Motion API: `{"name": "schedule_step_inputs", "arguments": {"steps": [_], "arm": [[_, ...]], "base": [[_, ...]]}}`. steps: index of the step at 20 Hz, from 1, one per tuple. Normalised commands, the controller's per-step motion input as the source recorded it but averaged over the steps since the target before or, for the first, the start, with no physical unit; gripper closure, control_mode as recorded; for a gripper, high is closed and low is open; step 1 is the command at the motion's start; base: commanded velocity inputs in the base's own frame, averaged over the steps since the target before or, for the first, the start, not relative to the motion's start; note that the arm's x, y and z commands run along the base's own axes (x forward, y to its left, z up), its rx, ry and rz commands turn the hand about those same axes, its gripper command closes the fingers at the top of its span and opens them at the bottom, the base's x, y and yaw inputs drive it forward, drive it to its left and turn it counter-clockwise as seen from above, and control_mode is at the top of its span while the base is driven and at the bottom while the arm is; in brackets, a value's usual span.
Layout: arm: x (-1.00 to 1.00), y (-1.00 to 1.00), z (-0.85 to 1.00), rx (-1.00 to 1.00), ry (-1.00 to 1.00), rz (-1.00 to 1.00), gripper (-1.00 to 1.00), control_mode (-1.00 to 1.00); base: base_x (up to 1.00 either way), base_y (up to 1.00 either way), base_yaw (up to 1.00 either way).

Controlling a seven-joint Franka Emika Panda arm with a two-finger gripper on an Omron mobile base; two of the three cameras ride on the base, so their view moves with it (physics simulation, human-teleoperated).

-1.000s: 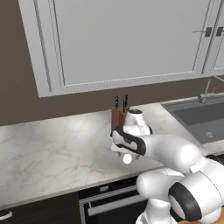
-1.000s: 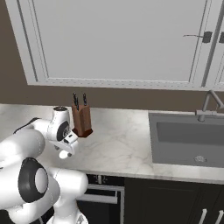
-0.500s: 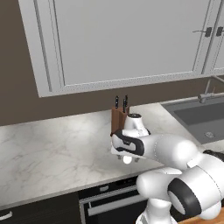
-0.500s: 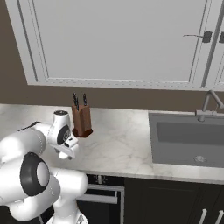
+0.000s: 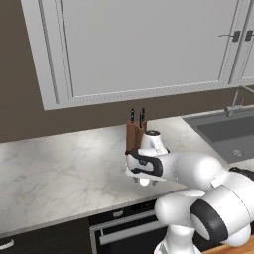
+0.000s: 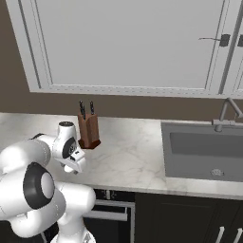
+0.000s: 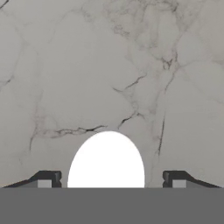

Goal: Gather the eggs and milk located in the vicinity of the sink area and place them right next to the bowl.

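Where grey-veined marble counter [image 5: 64, 168] runs, knife block [image 5: 135, 136] stands.

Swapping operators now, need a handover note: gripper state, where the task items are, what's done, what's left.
Gripper: open around the egg, not yet gripping it, above bare marble counter, in front of the knife block.
Sink: off to the right; basin looks empty.
Milk and bowl: not seen in these views.
Done: one egg reached, nothing picked up yet.
Left: grip this egg, carry it to the bowl, set it beside it, then find the milk and bring it too.
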Motion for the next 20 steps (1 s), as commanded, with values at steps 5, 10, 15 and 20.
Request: {"name": "schedule_step_inputs", "arguments": {"steps": [5,10,15,20], "arm": [[0.00,0.00,-0.02,0.00,0.00,0.00,1.00,-1.00],[0.00,-0.02,0.27,0.00,0.00,0.02,1.00,-1.00],[-0.08,-0.25,1.00,0.00,-0.07,0.16,1.00,-1.00],[-0.45,-0.27,0.93,0.00,-0.06,0.19,1.00,-1.00]], "base": [[0.00,0.00,0.00],[0.00,0.00,0.00],[0.00,0.00,0.00],[0.00,0.00,0.00]]}}
